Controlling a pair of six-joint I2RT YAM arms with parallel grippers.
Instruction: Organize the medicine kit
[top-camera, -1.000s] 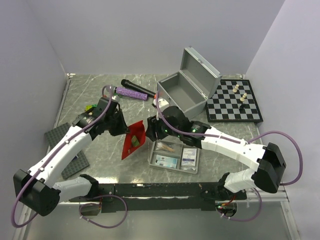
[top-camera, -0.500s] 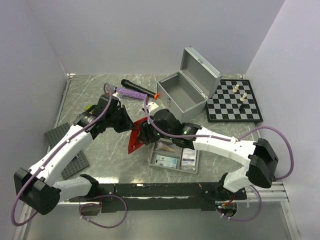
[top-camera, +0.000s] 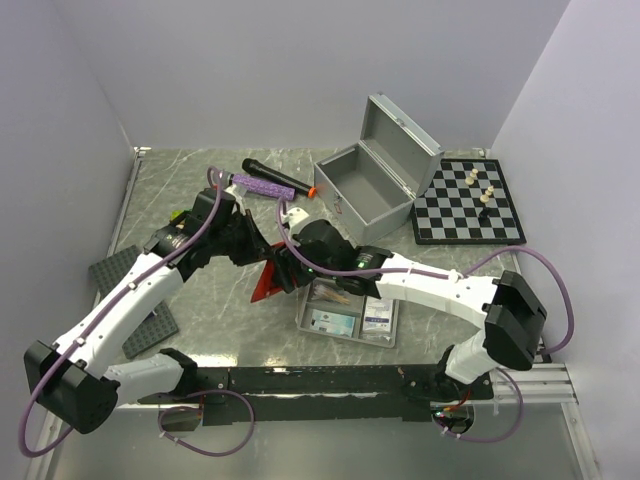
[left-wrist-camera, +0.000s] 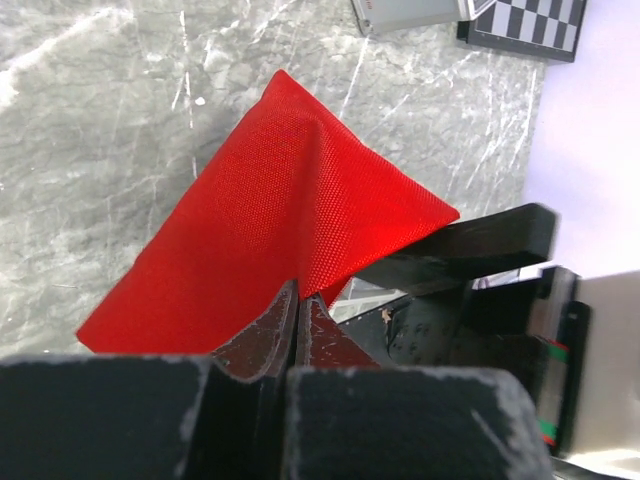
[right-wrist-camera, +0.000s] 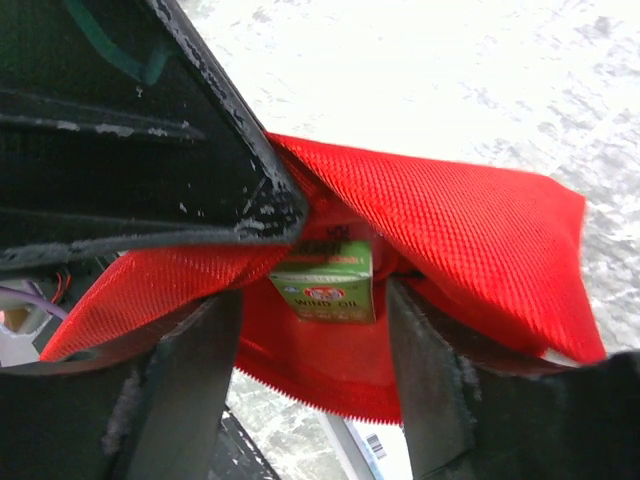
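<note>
Only from the right wrist: green medicine box (right-wrist-camera: 325, 285) inside the red pouch (right-wrist-camera: 480, 240), between spread fingers of the right gripper (right-wrist-camera: 310, 300). From the left wrist: left gripper (left-wrist-camera: 298, 305) pinching pouch fabric. Overhead: both arms stretched inward, meeting just left of the divided tray (top-camera: 345, 334).

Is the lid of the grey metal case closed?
No, the lid of the metal case stands tilted back, leaving the inside open to view.

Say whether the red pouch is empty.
Not empty: the right wrist view shows a green box inside the open red pouch.
</note>
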